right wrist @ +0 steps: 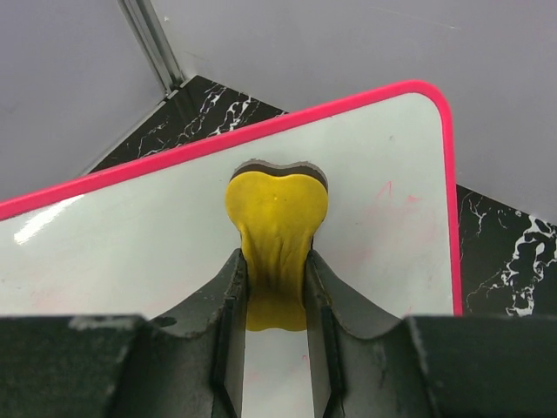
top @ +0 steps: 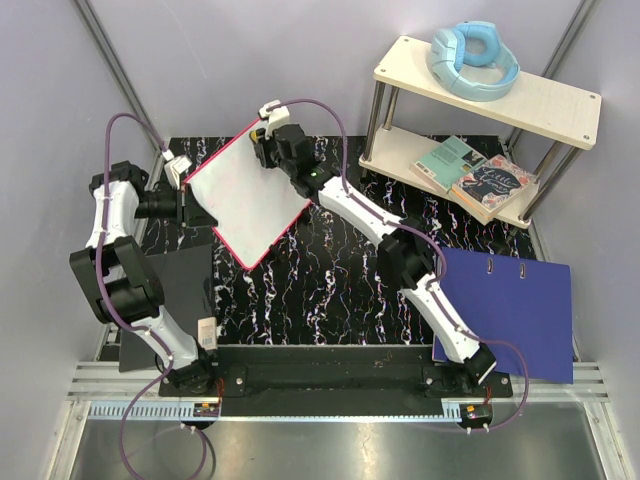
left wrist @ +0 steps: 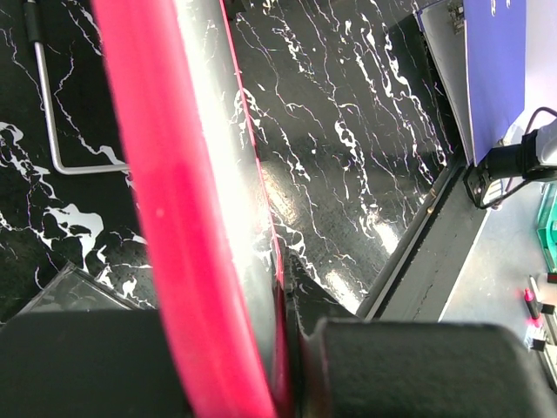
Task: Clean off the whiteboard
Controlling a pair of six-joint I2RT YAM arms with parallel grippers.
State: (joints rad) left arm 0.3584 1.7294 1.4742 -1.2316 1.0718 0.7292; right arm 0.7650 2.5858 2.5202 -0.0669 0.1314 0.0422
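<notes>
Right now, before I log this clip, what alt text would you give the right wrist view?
The right arm's jaws pinch a yellow eraser against the whiteboard, near its pink-rimmed corner. Faint pink smudges show on the white surface beside the eraser; black marbled table and grey wall lie beyond.

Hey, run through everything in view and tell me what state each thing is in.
whiteboard: held at its rim, faint pink smudges showing.
left tool: shut on the whiteboard's rim.
right tool: shut on the yellow eraser.
yellow eraser: squeezed, resting against the whiteboard.
blue folder: closed, lying flat.
books: closed, lying flat.
</notes>
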